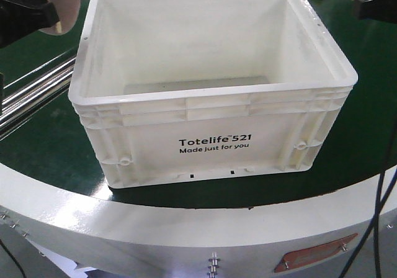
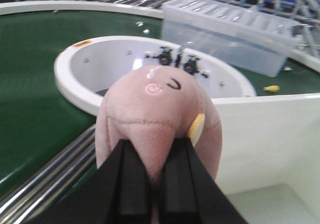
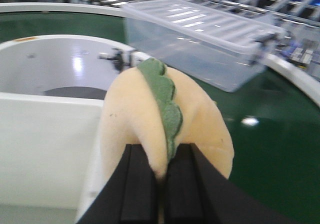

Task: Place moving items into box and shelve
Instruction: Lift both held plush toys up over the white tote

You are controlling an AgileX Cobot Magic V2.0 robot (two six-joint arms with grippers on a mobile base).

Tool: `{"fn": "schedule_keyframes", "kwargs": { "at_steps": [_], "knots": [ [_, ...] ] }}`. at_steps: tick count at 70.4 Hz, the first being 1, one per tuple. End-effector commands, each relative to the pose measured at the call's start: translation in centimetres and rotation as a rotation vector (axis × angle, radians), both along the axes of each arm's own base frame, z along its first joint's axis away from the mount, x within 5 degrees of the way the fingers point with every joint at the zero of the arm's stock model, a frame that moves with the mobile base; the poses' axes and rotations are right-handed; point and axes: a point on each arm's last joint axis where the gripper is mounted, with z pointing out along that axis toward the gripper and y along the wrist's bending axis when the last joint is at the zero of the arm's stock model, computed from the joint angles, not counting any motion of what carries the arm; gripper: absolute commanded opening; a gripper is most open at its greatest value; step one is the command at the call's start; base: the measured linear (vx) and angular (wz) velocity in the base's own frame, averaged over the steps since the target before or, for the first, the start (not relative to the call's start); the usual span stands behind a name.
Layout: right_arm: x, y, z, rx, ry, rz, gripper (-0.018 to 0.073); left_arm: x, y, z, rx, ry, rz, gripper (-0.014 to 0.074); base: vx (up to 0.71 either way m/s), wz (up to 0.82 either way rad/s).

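Pink plush [image 2: 150, 109] is gripped by left claw [image 2: 156, 149], yellow plush [image 3: 127, 109] by right claw [image 3: 159, 153], flanking the box [image 1: 211, 98]; transfer over its rim is judged next.

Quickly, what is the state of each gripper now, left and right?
Left gripper: closed, holding the pink plush toy.
Right gripper: closed, holding the yellow plush toy.

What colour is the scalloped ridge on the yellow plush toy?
Green; the ridge shows best in the right wrist view.
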Motion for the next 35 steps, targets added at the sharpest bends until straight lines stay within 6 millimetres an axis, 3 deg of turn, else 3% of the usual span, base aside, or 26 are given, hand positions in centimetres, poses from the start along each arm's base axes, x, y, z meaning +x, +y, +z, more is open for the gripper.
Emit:
{"fn": "schedule_keyframes", "kwargs": {
  "at_steps": [1,21,35],
  "knots": [
    [-0.9,1.7,2.8,0.009,-0.159,0.070,-0.0015,-0.4,-1.2,2.3,-0.054,-0.140,-0.044,-0.0020,0.00,0.00],
    [-1.2,5.8,2.0,0.011,-0.137,0.221,-0.0012,0.2,-5.7,0.4,-0.040,-0.100,-0.190,-0.0020,0.00,0.00],
    [-0.7,6.4,1.4,0.030,-0.114,0.233,-0.0010,1.0,-6.6,-0.9,-0.027,-0.063,-0.207,-0.0015,0.00,0.00]
  ]
}}
